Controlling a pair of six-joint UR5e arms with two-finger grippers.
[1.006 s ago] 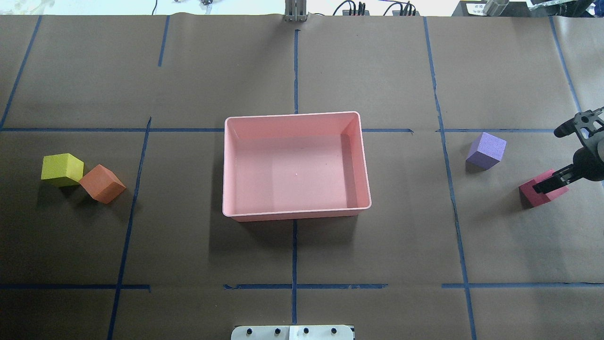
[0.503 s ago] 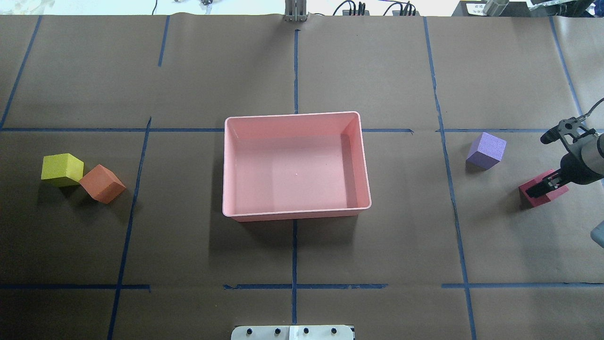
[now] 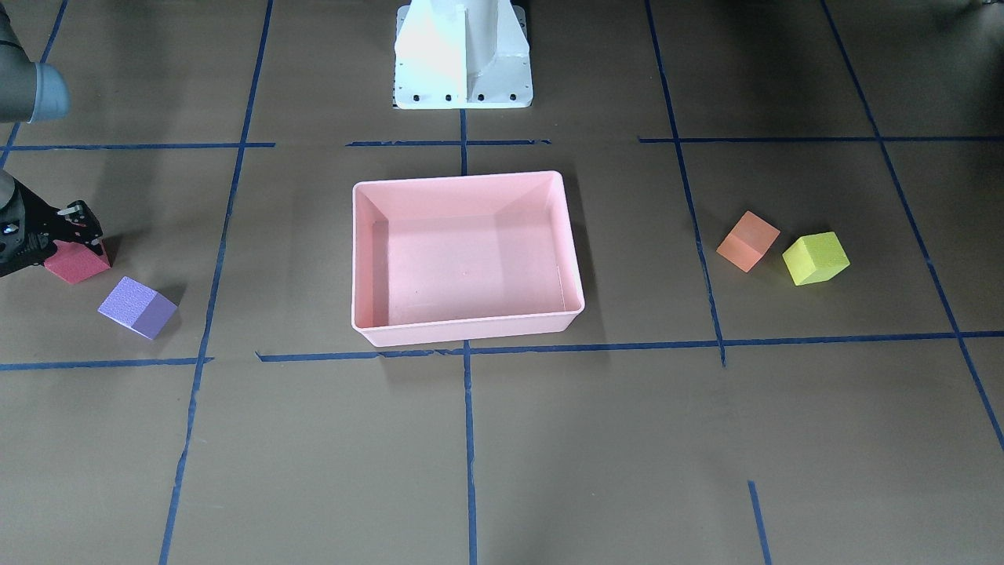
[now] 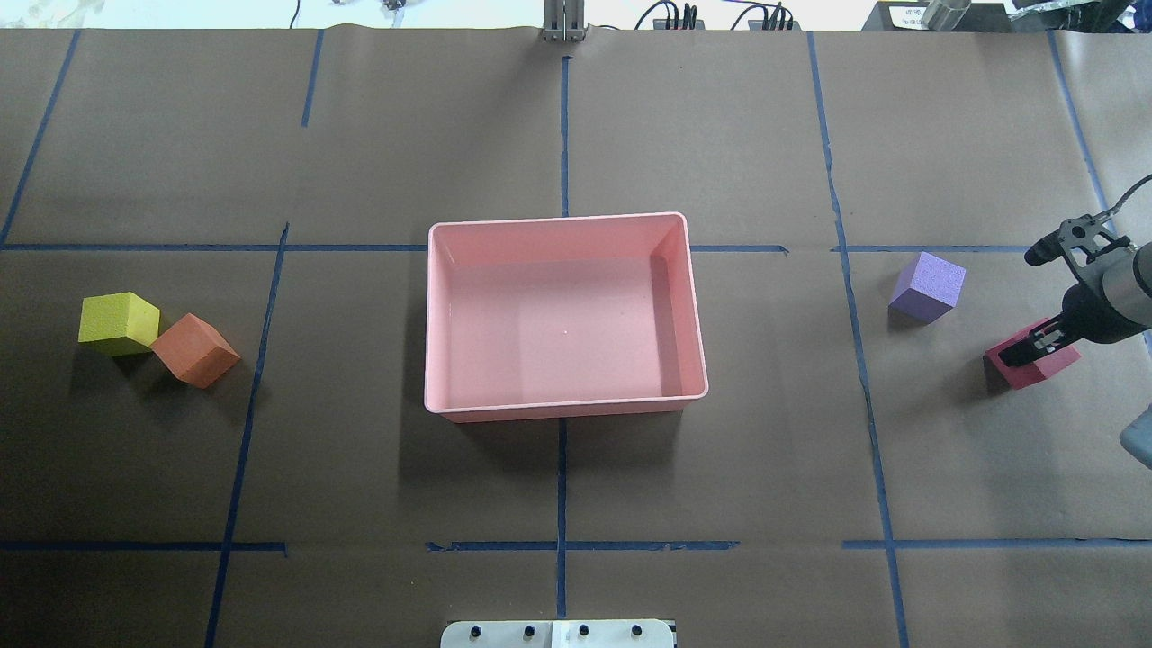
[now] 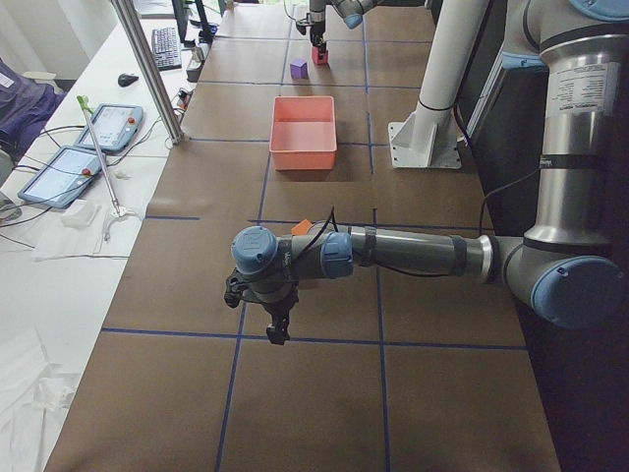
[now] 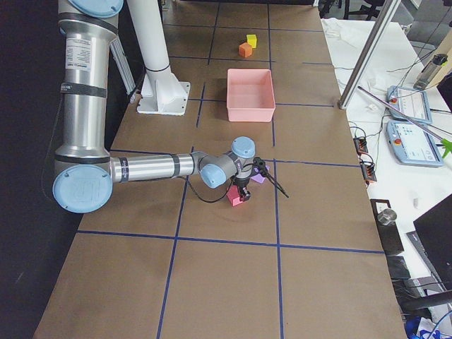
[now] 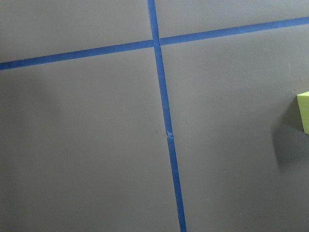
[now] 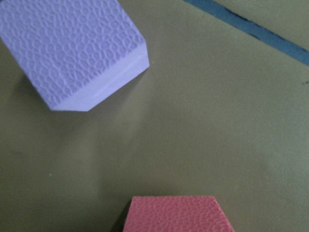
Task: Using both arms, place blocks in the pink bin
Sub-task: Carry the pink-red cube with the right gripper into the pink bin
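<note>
My right pincer is down at the red block, near the purple block, but I cannot tell if it squeezes. My left pincer is empty. The pink bin sits in the middle of the table.

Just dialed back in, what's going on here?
The right gripper is down at the red block; I can't tell if it has gripped. The left gripper hangs above the table, short of the yellow-green block. That one, the orange block and the purple block lie outside the bin, which is empty.
</note>
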